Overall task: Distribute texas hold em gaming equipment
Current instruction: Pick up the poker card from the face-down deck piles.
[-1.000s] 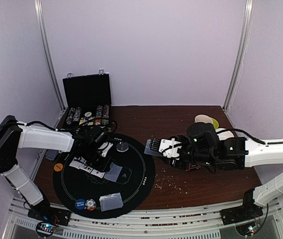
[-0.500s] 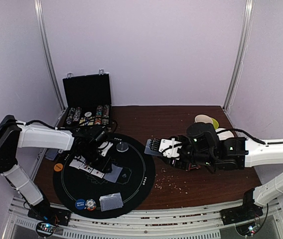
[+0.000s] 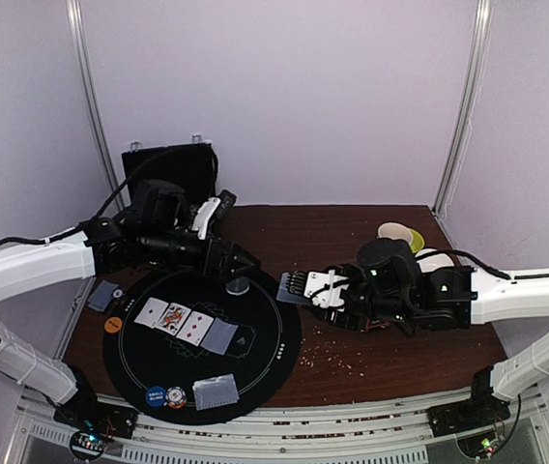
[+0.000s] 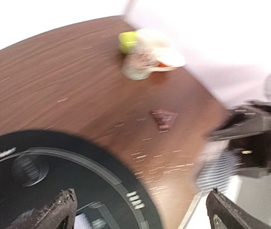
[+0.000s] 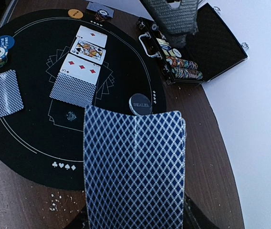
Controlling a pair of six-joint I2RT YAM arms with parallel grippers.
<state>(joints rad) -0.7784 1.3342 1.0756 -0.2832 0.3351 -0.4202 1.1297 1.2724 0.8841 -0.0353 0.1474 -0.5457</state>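
We see the right gripper (image 3: 311, 288) clamped on the blue diamond-backed deck of playing cards (image 5: 133, 167), held above the brown wooden table (image 3: 371, 232) beside the round black mat (image 3: 265, 358). Over the mat's far edge the left gripper (image 4: 140, 212) hovers, jaws wide apart, empty. Three face-up cards (image 3: 173, 319) lie on the mat.

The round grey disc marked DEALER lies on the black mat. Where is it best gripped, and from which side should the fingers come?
Probably by its rim, from straight above. The DEALER disc lies flat on the black mat, apart from the row of cards, so its faces offer no hold; only opposite edge points do. Bare mat surrounds it, so any finger direction should fit.
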